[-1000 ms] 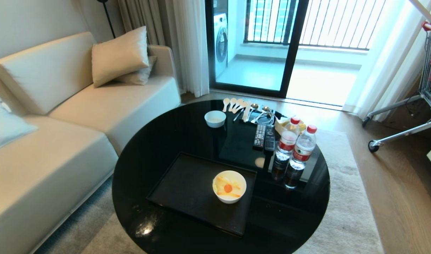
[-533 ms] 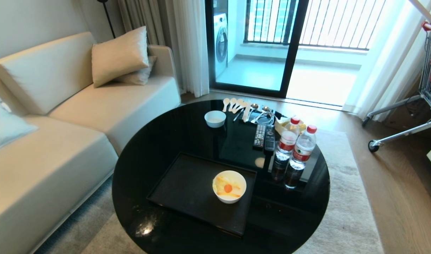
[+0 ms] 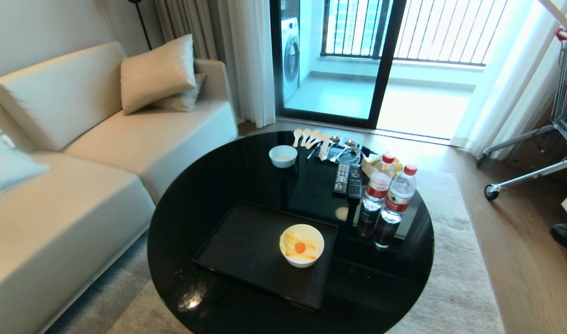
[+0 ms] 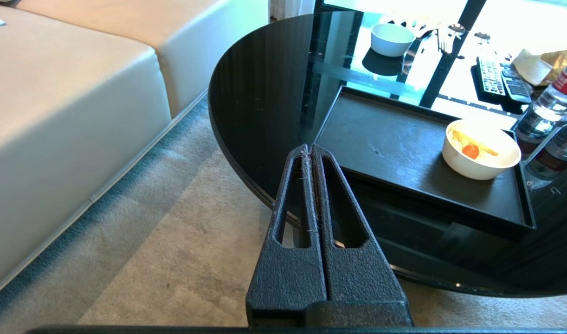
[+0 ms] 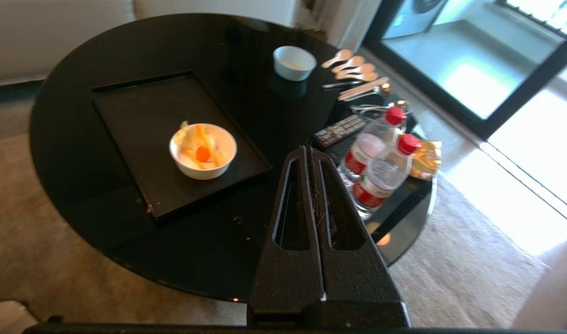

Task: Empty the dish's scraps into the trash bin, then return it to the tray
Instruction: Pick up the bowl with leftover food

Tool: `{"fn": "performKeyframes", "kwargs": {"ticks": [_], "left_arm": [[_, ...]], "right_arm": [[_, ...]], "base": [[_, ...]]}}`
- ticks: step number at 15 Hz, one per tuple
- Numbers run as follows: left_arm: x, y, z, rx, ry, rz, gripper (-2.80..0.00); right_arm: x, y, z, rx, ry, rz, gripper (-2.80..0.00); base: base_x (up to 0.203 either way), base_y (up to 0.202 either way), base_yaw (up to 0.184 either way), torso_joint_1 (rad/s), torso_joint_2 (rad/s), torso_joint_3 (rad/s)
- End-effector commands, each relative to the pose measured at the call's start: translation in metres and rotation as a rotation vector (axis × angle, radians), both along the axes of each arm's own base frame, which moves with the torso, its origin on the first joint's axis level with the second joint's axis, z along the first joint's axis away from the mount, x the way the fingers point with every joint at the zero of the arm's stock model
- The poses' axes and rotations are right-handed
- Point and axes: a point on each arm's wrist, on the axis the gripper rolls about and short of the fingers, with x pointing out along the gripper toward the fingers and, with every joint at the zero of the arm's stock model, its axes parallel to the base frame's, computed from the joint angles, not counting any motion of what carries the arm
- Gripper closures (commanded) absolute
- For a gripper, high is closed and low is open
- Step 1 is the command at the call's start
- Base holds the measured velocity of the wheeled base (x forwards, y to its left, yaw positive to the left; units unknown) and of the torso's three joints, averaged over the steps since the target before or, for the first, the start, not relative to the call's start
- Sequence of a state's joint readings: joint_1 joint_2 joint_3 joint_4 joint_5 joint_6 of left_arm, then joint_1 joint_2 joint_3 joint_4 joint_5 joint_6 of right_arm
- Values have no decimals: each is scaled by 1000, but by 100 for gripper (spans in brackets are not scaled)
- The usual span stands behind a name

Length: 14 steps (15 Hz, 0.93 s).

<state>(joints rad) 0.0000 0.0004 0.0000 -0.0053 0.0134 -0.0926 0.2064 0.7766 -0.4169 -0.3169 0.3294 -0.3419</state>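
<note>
The dish, a deep white bowl, stands at the right end of the black tray on the round black table. In it lie the scraps: pale yellow strips and one small orange piece. The left wrist view shows the dish and tray too. My left gripper is shut and empty, higher than the tabletop by the table's near left edge. My right gripper is shut and empty. It hangs to the right of the table, apart from the dish. The trash bin is out of view.
Two water bottles stand right of the tray, with remotes, spoons and a smaller white bowl behind. A sofa lies left, a cart far right. A dark part of my right arm shows at the right edge.
A dark part of my right arm has come into the head view at the right edge. The dish, tray and table things have not moved.
</note>
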Motion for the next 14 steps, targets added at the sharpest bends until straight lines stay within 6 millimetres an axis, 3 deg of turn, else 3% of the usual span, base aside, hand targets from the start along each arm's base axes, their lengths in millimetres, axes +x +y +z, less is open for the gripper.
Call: {"fn": "performKeyframes", "kwargs": {"ticks": [1,4,9,14], "left_arm": [[0,0,0,-1,-1,0,0],[0,0,0,-1,-1,0,0],[0,0,0,-1,-1,0,0],[0,0,0,-1,-1,0,0]], "right_arm": [[44,21,-7,-46,154,98,0],[76,50,-15,-90,256,205,0],[123,99,-47,-154,381,308,0],[160,152,-44,3,554,169,0]], "base": [[0,0,0,0,0,0],[0,0,0,0,0,0],[0,0,0,0,0,0],[0,0,0,0,0,0]]}}
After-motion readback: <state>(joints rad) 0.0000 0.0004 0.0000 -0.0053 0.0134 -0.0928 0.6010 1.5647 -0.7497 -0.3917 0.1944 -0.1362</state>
